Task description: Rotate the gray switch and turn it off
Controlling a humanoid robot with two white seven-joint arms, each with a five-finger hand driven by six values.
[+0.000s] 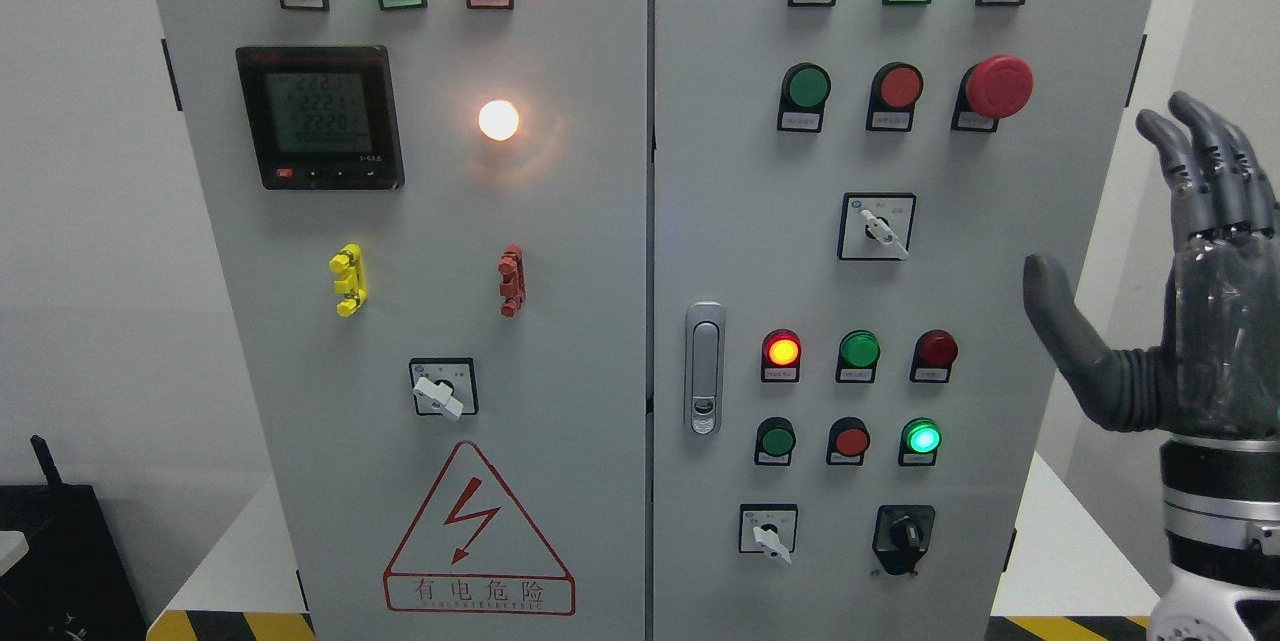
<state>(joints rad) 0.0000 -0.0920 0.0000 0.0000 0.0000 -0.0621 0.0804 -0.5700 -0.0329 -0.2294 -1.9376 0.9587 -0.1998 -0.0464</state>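
Pointing down-right, the gray switch (884,232) sits mid-panel; at far right the right hand (1180,281) stands upright, fingers spread, holding nothing.

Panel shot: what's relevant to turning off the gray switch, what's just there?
Job: right hand, open, touching nothing; gray rotary switches: left door switch, upper right switch, lower right switch (target unclear).
Not job: meter, red mushroom button, black selector, door latch, warning sign.
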